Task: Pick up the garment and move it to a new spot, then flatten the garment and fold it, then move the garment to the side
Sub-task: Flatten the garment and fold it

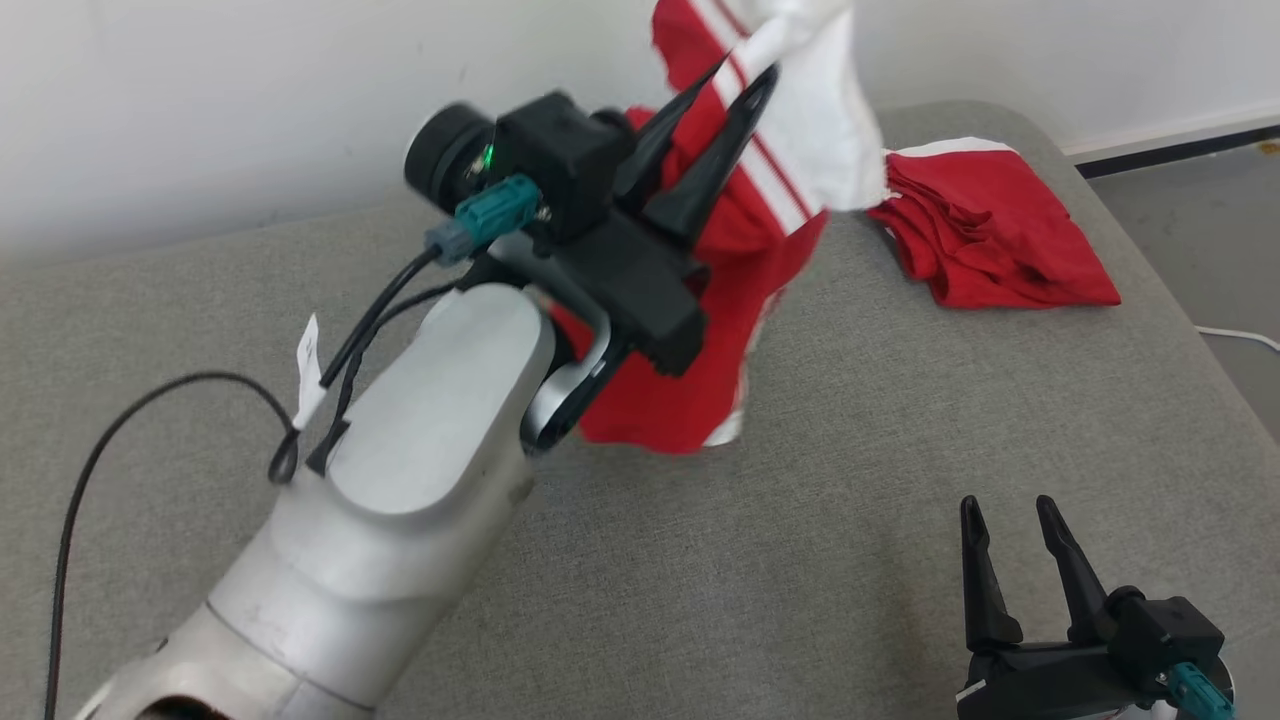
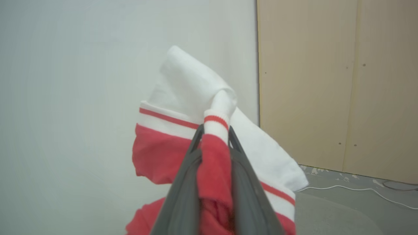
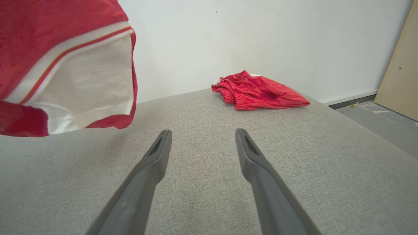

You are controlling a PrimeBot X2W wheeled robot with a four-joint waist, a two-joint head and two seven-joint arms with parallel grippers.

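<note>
The left pincer (image 1: 745, 70), jaws pinched nearly shut on a fold of the red-and-white garment (image 1: 745, 240), holds it hanging above the middle of the grey cushion (image 1: 850, 450), while the right pincer (image 1: 1007, 510) stands spread wide and empty near the front right corner, a crumpled red cloth (image 1: 990, 240) lying at the far right corner.

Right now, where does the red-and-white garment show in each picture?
Head view: garment at top centre, hanging from the left gripper.
Left wrist view: garment in the centre, pinched in the left gripper, white part uppermost.
Right wrist view: garment at upper left, hanging above the grey surface.
Shared landmark: the grey surface, which lies below the garment in all three views; in the left wrist view it is at lower right.
</note>
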